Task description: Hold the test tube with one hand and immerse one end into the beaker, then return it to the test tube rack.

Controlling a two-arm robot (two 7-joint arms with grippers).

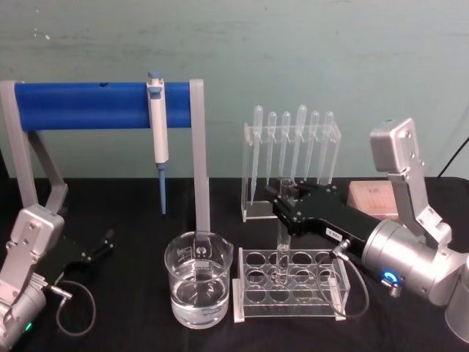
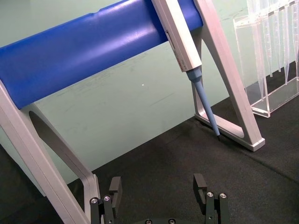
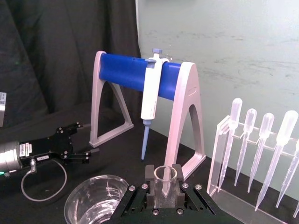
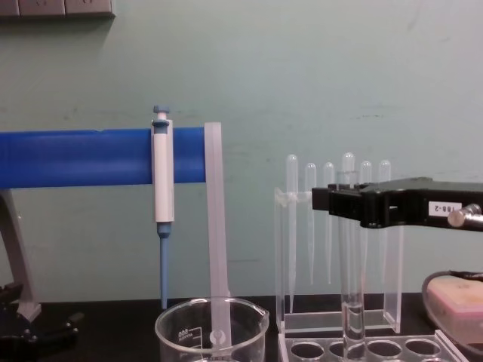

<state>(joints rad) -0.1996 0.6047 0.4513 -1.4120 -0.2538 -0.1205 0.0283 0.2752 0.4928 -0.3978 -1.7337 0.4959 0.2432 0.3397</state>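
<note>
Test tube — clear, upright, open rim — clamped near its top by right hand, over rack.

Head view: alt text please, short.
Right gripper grips an upright test tube whose bottom is being lowered into a clear rack. A beaker of water stands to its left; the left gripper rests open, far left.

The right hand grips the test tube upright just below its open rim, beside the beaker; the left hand lies well apart.
</note>
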